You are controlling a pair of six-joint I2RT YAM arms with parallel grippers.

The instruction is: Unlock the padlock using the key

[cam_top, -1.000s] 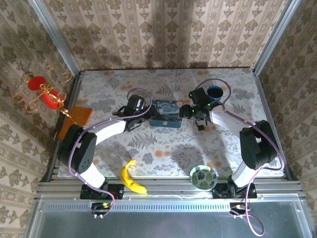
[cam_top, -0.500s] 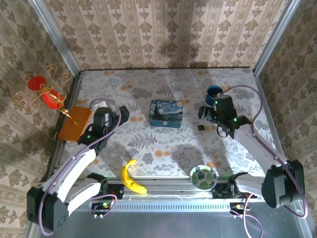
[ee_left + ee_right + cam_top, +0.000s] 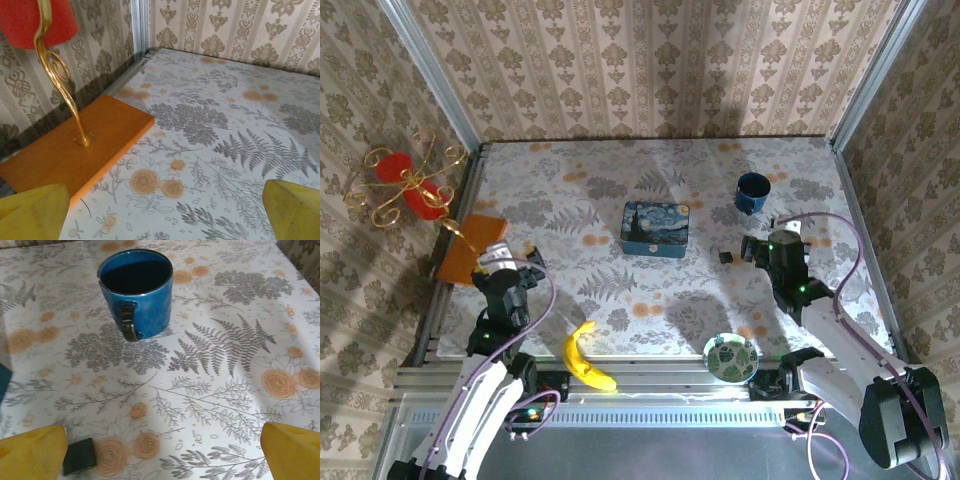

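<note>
- Nearest the arm bases, a banana [image 3: 588, 362] and a small leaf-patterned dish [image 3: 731, 357] lie by the table edge. Neither has any part in the job.
- The left gripper [image 3: 506, 268] has drawn right back from the middle of the table to the left edge. Its yellow fingertips [image 3: 32, 210] stand wide apart with nothing between them. They face the orange wooden base [image 3: 75, 150] of a gold wire stand.
- The right gripper [image 3: 757, 248] has pulled back toward its own base too, spread and empty.
- The padlock [image 3: 725, 257] lies on the table just left of the right gripper, where it lay half a second ago. It shows as a small dark square (shackle too small to make out), so I cannot tell whether it is locked, or whether a key sits in it.
- Farther out, the blue starry-night tin [image 3: 656, 229] sits mid-table with its lid on, well apart from both arms.
- The blue mug [image 3: 752, 192] stands upright beyond it to the right.
- With both arms backed off empty-handed, this looks like a finish or a reset, and any more work on the lock would call for a fresh approach.
</note>
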